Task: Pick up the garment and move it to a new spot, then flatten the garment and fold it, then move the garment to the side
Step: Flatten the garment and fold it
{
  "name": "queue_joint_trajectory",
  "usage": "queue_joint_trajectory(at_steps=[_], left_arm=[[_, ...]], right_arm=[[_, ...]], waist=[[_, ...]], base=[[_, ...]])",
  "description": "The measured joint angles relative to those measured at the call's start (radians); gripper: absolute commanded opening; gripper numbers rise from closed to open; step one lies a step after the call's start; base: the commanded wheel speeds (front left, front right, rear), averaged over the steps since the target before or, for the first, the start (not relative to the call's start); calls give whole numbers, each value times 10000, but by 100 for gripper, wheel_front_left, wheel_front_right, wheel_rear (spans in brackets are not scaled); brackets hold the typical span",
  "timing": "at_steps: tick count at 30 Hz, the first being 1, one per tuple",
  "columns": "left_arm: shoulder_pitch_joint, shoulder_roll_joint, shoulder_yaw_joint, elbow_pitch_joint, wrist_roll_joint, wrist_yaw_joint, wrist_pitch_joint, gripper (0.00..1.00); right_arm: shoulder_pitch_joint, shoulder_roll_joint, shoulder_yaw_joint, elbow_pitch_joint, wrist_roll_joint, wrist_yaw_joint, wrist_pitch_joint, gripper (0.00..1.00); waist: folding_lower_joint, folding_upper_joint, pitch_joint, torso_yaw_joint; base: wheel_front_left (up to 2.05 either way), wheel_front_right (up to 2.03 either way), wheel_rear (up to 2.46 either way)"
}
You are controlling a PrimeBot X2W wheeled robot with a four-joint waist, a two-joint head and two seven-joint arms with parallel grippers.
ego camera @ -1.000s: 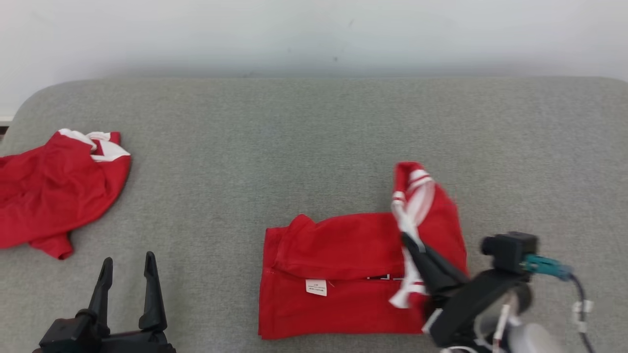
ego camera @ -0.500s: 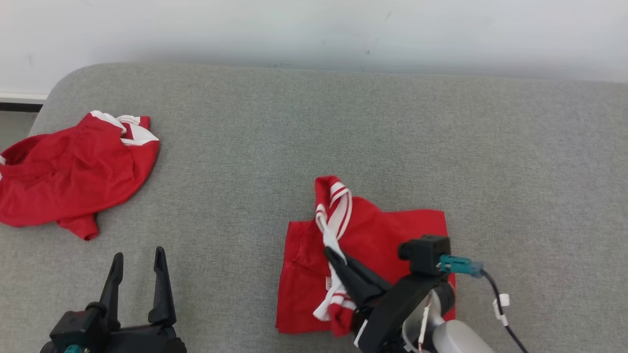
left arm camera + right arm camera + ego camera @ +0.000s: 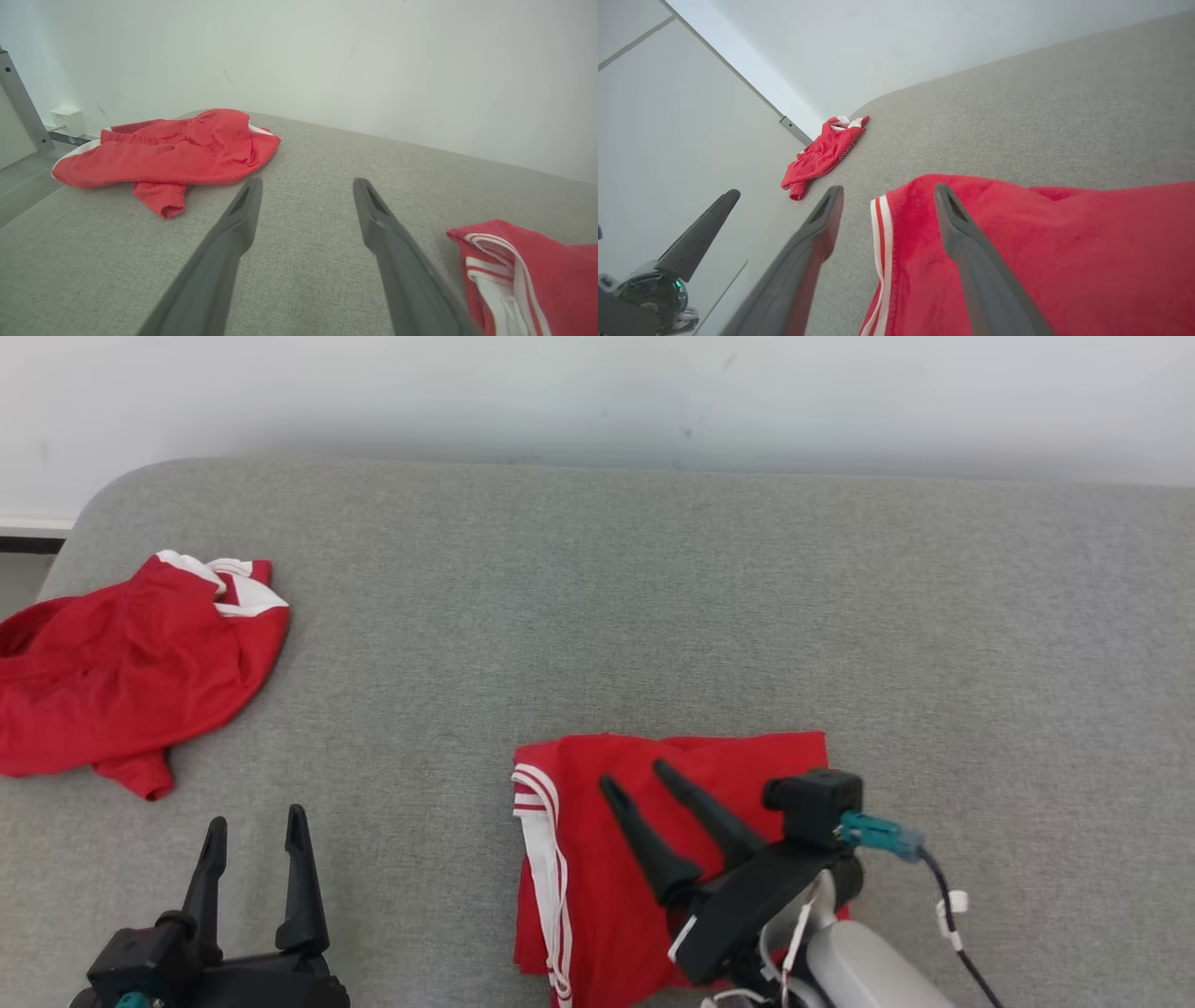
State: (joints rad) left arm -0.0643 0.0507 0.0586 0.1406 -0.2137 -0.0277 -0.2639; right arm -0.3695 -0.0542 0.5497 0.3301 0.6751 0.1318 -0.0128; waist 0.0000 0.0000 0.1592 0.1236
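Observation:
The red garment with white stripes lies folded flat on the grey padded surface, near its front edge; it also shows in the left wrist view as garment and in the right wrist view as garment. My right gripper hovers open just over its left half, fingers apart and holding nothing; in its own view the right gripper straddles the striped edge. At the lower left my left gripper stands open and empty, left gripper pointing across bare fabric.
A second red garment lies crumpled at the surface's far left corner, also seen as a heap and a heap. A pale wall runs behind. The surface's rounded left edge drops off beside that heap.
My right gripper carried the striped flap leftward over the garment, then opened and let it go; the flap now lies flat. The head camera shifted. The left gripper stayed still.

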Motion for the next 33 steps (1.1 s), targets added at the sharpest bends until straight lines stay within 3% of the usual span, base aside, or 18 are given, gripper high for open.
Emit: queue_joint_trajectory(at_steps=[9,15,24,33], left_arm=[[1,0,159,-188,136,-4,0,100],[3,0,213,-359,299,-21,0,100],[-72,0,257,-546,709,-155,0,100],[161,-6,56,-593,1011,-224,0,100]], right_arm=[[83,-815,-1503,-240,-1289,0,-1534,100],[645,-1057,-2518,-619,-1969,0,-2000,100],[1825,-943,-3737,-1515,-3062,2,-2360,100],[2898,-713,-4270,-2104,-3632,0,-2445,100]], waist=[[0,0,-99,-472],[0,0,-146,-781],[0,0,-239,-1225],[0,0,-594,-1341]], base=[[0,0,0],[0,0,0],[0,0,0],[0,0,0]])
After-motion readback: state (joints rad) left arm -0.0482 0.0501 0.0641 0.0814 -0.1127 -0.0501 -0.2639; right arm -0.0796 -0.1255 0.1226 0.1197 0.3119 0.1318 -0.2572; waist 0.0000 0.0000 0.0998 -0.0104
